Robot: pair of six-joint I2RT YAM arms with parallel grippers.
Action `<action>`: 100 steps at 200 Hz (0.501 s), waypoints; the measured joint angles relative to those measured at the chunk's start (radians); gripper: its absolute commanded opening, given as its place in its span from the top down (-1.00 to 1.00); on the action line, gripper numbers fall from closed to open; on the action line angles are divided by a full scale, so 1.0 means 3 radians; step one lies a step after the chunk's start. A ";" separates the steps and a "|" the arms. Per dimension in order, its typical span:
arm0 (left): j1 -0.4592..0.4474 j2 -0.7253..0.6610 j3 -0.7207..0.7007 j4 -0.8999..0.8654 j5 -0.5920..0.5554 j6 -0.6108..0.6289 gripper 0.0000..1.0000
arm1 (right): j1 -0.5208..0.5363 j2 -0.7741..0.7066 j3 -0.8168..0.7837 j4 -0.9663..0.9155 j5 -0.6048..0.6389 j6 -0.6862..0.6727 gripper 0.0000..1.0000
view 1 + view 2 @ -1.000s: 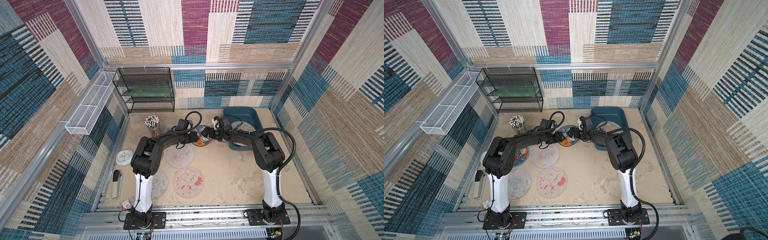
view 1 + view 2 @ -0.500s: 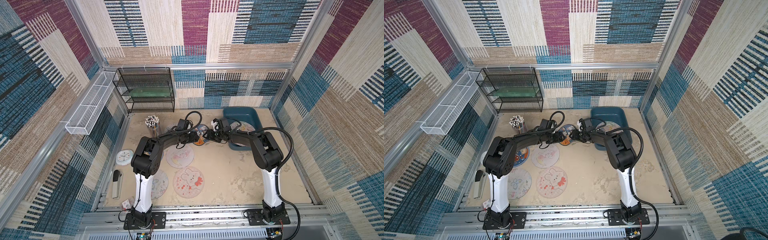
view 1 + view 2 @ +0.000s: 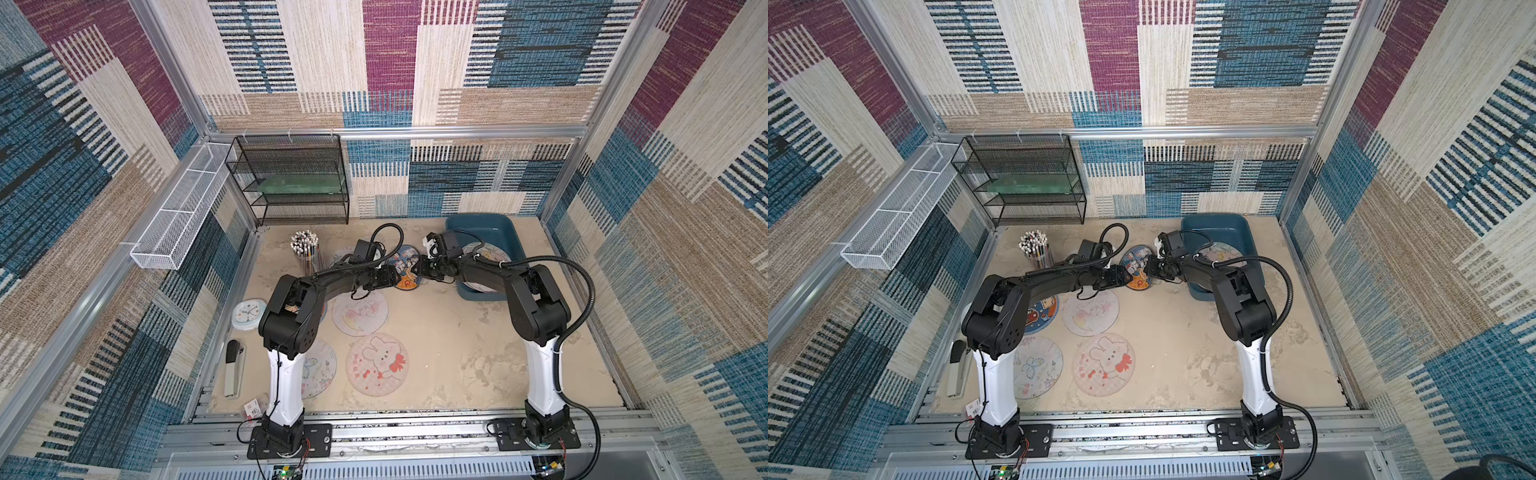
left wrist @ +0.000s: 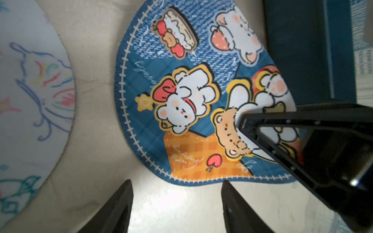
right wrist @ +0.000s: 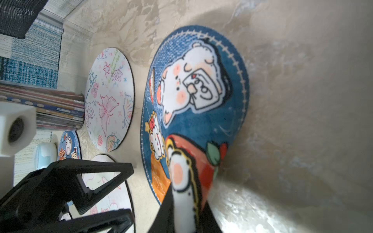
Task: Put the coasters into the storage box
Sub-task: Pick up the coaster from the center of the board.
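I have the dark blue coaster pinched at its rim in my right gripper — the right wrist view shows both jaws closed flat on the mat's edge, and the mat bows upward from that edge while its far side looks to be on or near the tabletop. My left gripper stands just beside the same mat with its jaws apart and nothing between them; in the left wrist view the fingers frame bare table short of the stitched border. So the step in hand is the pickup of this one coaster, which lies between my two arms and just beside the storage box; in both top views the box sits at the back right, and a pale coaster already lies inside it. Others wait on the table: the bunny coaster, the pale one above it, the butterfly coaster, a second dark blue one half under my left arm, and a flower-and-butterfly coaster by the pen cup. Next, as I judge it, I must lift until the limp mat clears the table and the box's flared rim, carry it over the pale mat and let go there — a thin, floppy disc may sag and catch on that rim if I go low.
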 measured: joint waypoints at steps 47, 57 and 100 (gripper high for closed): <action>0.0000 -0.0276 -0.0168 0.0151 0.0072 -0.0013 -0.37 | 0.0015 -0.0116 0.0004 -0.0095 0.0085 -0.0093 0.73; 0.0000 -0.0338 -0.0201 0.0150 0.0058 0.0003 -0.37 | 0.0015 -0.0173 0.0004 -0.0103 0.0093 -0.0104 0.73; -0.0001 -0.0530 -0.0331 0.0120 -0.0127 0.0094 -0.37 | -0.0009 -0.0510 -0.0071 -0.0150 0.0117 -0.0148 0.73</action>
